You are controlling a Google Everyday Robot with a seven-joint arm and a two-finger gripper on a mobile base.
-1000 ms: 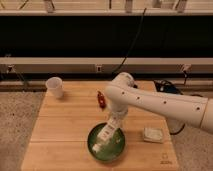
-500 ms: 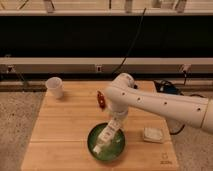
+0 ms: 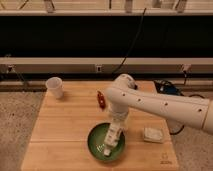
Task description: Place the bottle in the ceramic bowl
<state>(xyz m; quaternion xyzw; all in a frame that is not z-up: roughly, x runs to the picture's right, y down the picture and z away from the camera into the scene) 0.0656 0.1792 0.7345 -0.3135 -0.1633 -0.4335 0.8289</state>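
The green ceramic bowl sits on the wooden table near its front edge. My white arm comes in from the right and bends down over the bowl. The gripper is over the bowl, above its pale centre. A small white shape at the gripper's tip, low in the bowl, looks like the bottle. It blends with the white gripper, so I cannot tell whether it is held or resting on the bowl's floor.
A white paper cup stands at the table's back left. A small red object lies behind the bowl, beside the arm. A pale flat object rests to the bowl's right. The wooden table ends just in front of the bowl.
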